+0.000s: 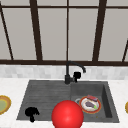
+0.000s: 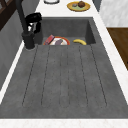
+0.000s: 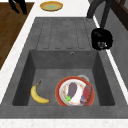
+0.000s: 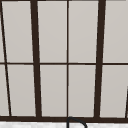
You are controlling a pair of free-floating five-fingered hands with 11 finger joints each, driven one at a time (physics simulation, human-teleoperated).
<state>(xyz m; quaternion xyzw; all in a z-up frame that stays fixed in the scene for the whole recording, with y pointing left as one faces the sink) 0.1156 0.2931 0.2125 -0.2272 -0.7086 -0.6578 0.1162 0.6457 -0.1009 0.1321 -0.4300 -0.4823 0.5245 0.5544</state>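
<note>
My right hand (image 1: 77,75) is at the black faucet (image 1: 67,72), its fingers curled round the faucet's side handle. The same hand (image 2: 33,20) shows beside the faucet post in the left side view, and as a dark fist (image 3: 101,38) in the right side view. My left hand (image 1: 31,113) hangs over the front left corner of the drainboard (image 1: 47,96), fingers relaxed and pointing down, holding nothing; it appears again (image 3: 17,6) at the top left. In the basin lies an orange-rimmed plate (image 3: 75,91) with an eggplant (image 3: 72,89) and a red block (image 3: 86,93). A banana (image 3: 38,95) lies beside it.
A large red ball (image 1: 67,115) blocks part of the front view only. A yellow-green plate (image 1: 3,103) is on the left counter, and another plate (image 2: 78,5) with food on the right counter. A window (image 4: 67,60) with dark bars is behind.
</note>
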